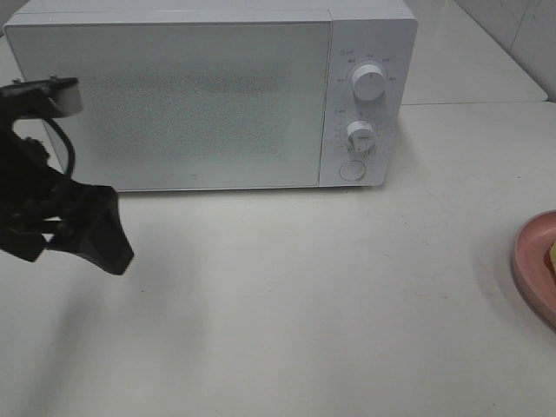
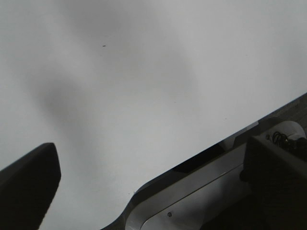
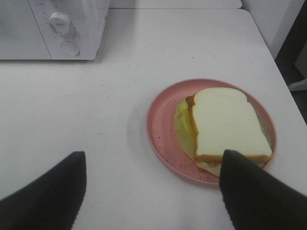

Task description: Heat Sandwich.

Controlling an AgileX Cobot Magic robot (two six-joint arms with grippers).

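Note:
The sandwich (image 3: 228,124), white bread with a tan crust and yellow-green filling showing at its side, lies on a round pink plate (image 3: 160,124) on the white table. My right gripper (image 3: 153,160) hovers open just short of the plate. One finger (image 3: 259,191) overlaps the plate's near rim and the sandwich's corner, and nothing is between the fingers. In the high view only part of the plate (image 1: 532,261) shows at the right edge. My left gripper (image 1: 104,239) hangs open and empty above the table, in front of the microwave's lower left corner; both of its fingers (image 2: 29,184) show in the left wrist view.
A white microwave (image 1: 174,95) stands at the back with its door closed. Two dials (image 1: 368,82) and a round button (image 1: 352,170) sit on its right panel. The table edge (image 2: 192,163) and a metal frame appear in the left wrist view.

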